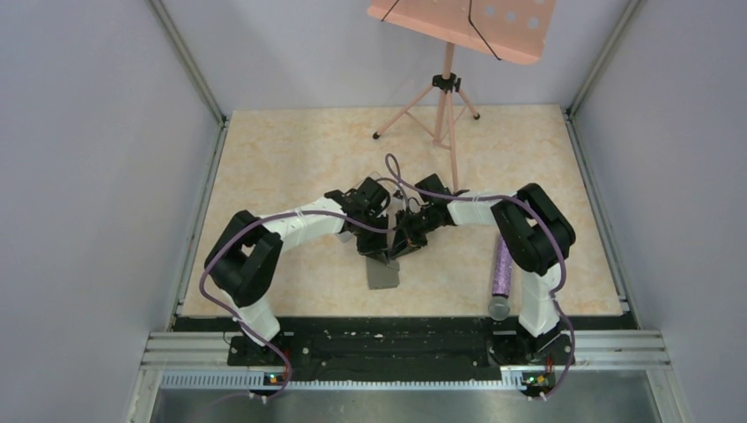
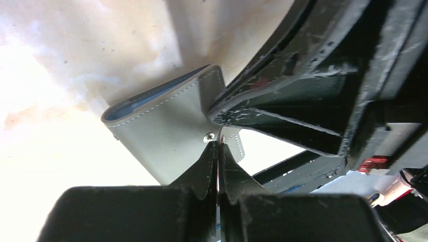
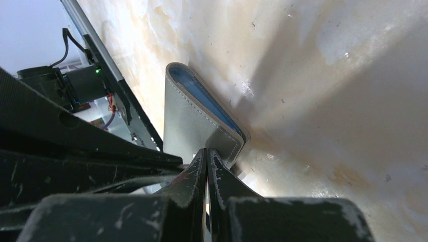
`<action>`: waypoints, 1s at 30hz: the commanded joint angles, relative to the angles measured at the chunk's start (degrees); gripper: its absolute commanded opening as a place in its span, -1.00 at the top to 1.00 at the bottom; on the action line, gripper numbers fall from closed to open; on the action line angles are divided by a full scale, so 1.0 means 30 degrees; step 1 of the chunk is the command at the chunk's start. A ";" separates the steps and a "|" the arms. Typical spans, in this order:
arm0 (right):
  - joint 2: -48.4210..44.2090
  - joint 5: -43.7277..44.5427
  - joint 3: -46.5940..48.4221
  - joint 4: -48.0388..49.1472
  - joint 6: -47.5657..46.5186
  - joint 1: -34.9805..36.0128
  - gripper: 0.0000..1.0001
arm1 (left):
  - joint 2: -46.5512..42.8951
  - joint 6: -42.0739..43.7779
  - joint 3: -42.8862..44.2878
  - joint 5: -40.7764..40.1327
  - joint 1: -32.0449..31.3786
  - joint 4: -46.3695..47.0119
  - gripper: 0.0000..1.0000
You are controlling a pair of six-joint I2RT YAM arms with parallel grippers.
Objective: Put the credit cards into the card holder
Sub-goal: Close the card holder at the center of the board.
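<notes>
Early stage, by the look of it. No thin orange, yellow or pale plastic credit cards in sight on the beige marbled table (image 1: 291, 159), and none clearly seated in a pocket. Blue strip showing inside the fold: lining or card edge, cannot tell. Judged to be at the opening step, with all the loading left to do.

Small flat grey folding card holder with white stitching (image 1: 382, 275) at mid-table, just at 6 o'clock of the two meeting arm tips in the top view. Folded nearly closed, one end raised rather than lying flat.

Pinched at a thin flap edge by the left gripper (image 2: 217, 148), pressed together right beside the small metal snap stud (image 2: 208, 136); from those tips, holder body off toward 10 o'clock. Clamped too at a corner by the right gripper (image 3: 207, 154), also pressed together; from there, holder toward 11 o'clock, rounded fold at the far end.
</notes>
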 commanded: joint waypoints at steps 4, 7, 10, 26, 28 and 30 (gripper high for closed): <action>-0.0388 0.1728 -0.0033 -0.0619 -0.0825 0.0090 1.00 | -0.0948 -0.0177 -0.0948 -0.0765 0.0186 -0.0195 1.00; -0.0398 0.1720 -0.0032 -0.0656 -0.0847 0.0092 1.00 | -0.0986 -0.0277 -0.1262 -0.0657 0.0196 -0.0060 1.00; -0.0404 0.1678 -0.0084 -0.0648 -0.0883 0.0103 1.00 | -0.1119 -0.0596 -0.1770 -0.0392 0.0203 0.0546 1.00; -0.0582 0.1212 -0.0245 -0.0253 -0.0898 0.0097 1.00 | -0.0714 -0.0391 -0.1548 0.1112 0.0174 0.1770 1.00; -0.0591 0.1188 -0.0260 -0.0260 -0.0894 0.0099 1.00 | -0.0671 -0.0429 -0.1768 0.1438 0.0172 0.2017 1.00; -0.0586 0.1182 -0.0253 -0.0253 -0.0886 0.0080 1.00 | -0.0765 -0.0545 -0.1958 0.1436 0.0172 0.2242 1.00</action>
